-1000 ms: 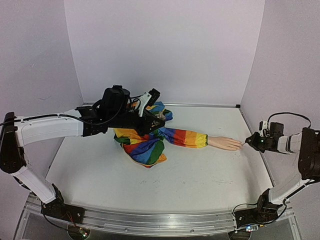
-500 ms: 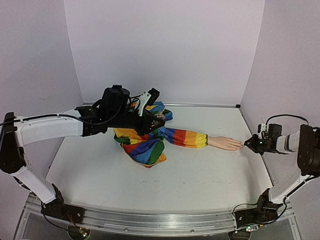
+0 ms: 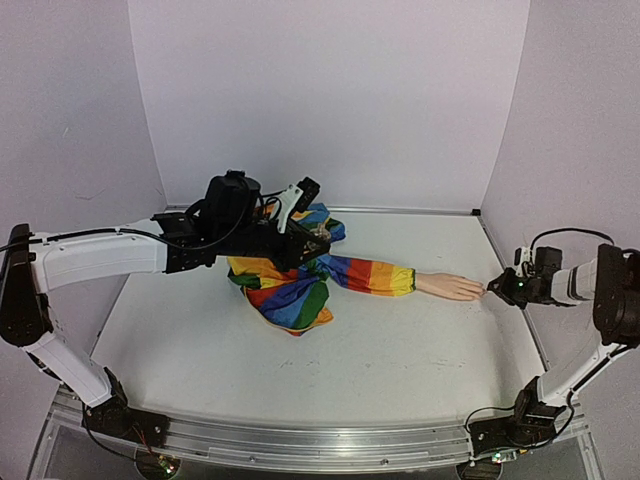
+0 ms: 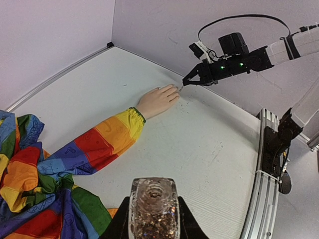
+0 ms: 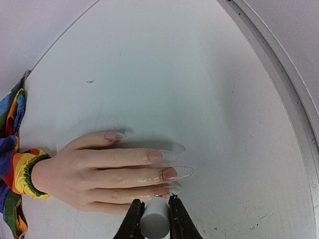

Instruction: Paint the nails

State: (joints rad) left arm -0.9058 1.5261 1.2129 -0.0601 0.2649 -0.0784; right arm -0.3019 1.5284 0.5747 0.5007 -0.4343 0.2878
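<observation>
Mannequin hand [image 3: 450,287] flat on table [image 3: 400,350], ending rainbow sleeve [image 3: 370,273]; long axis left–right, nails [image 5: 168,173] pointing toward right arm. Right gripper [image 5: 154,218] clamped on pale cylinder [image 5: 154,226], likely brush handle, at nearest finger's nail; bristles hidden. Left gripper [image 4: 153,224] clamped on glitter bottle [image 4: 153,206], well apart over bunched cloth. Right arm nearer; stroke probably along finger axis

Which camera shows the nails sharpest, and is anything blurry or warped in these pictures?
Right wrist: nails crisp, the held grey cap slightly soft, table rail bowed. Left wrist: bottle and hand clear, nails tiny. Top external: nails too small; soft, even light, no glare.
</observation>
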